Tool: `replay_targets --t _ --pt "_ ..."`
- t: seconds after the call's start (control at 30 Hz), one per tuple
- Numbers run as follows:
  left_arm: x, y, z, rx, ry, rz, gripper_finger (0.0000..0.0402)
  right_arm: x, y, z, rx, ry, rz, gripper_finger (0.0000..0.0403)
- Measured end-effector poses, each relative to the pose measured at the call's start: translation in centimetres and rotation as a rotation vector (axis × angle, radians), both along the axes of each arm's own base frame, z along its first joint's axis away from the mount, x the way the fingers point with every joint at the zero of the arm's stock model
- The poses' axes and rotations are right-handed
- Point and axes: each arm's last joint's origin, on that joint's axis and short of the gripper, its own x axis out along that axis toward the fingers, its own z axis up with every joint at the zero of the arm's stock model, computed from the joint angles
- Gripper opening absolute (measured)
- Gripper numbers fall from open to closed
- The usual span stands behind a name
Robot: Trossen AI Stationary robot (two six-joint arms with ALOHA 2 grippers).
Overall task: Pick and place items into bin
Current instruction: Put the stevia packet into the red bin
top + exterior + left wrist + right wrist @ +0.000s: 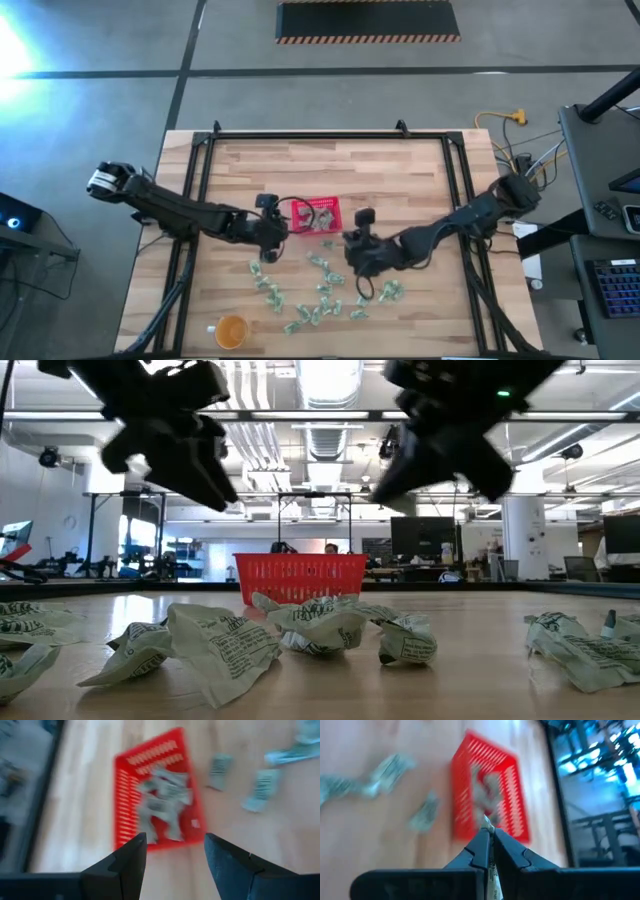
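Observation:
The red meshed basket (315,215) stands mid-table with several pale green and white packets (162,802) inside it. Several more packets (305,295) lie loose on the wood nearer the front edge, and they also show in the low view (320,625). My left gripper (175,842) is open and empty, just left of the basket (125,795) and above the table. My right gripper (489,832) is just right of and nearer than the basket (490,795), shut on a packet. It also shows in the high view (350,243). My right gripper pinches a thin packet between its two shut fingers. A pale corner (486,821) sticks out past the fingertips, and a strip of it (493,880) shows farther back between the fingers. The rest of the packet is hidden by the fingers.
A round orange cup (231,330) stands near the front left edge. A black frame (205,160) runs around the tabletop. Bare wood lies behind the basket toward the far edge (330,165).

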Motion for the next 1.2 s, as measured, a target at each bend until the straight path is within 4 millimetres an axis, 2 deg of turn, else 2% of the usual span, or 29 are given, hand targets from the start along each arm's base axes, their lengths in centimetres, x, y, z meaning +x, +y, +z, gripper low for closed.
replay_targets --t 0.27,0.5,0.63,0.83,1.03,1.2 --pt "-1.3 -1.8 -0.7 -0.36 0.146 -0.109 0.0183 3.2 -4.8 1.1 0.14 -0.128 0.169 0.0013" --pt "-2.8 -2.4 -2.1 -0.41 0.326 0.012 0.0183 3.9 -10.1 1.1 0.288 -0.161 0.119 0.0013" --pt "-3.6 -2.5 -2.4 -0.451 0.411 0.075 0.0183 3.9 -12.2 1.0 0.371 -0.17 0.114 0.0013" --pt "-4.1 -2.9 -2.6 -0.501 0.478 0.092 0.0183 3.8 -13.3 0.9 0.431 -0.168 0.153 0.0024" --pt "-4.1 -3.1 -2.9 -0.494 0.492 0.087 0.0183 3.8 -13.3 0.9 0.422 -0.165 0.162 0.0073" --pt "-3.7 -3.3 -4.0 -0.465 0.54 0.091 0.0183 3.8 -13.3 0.9 0.422 -0.164 0.162 0.0105"
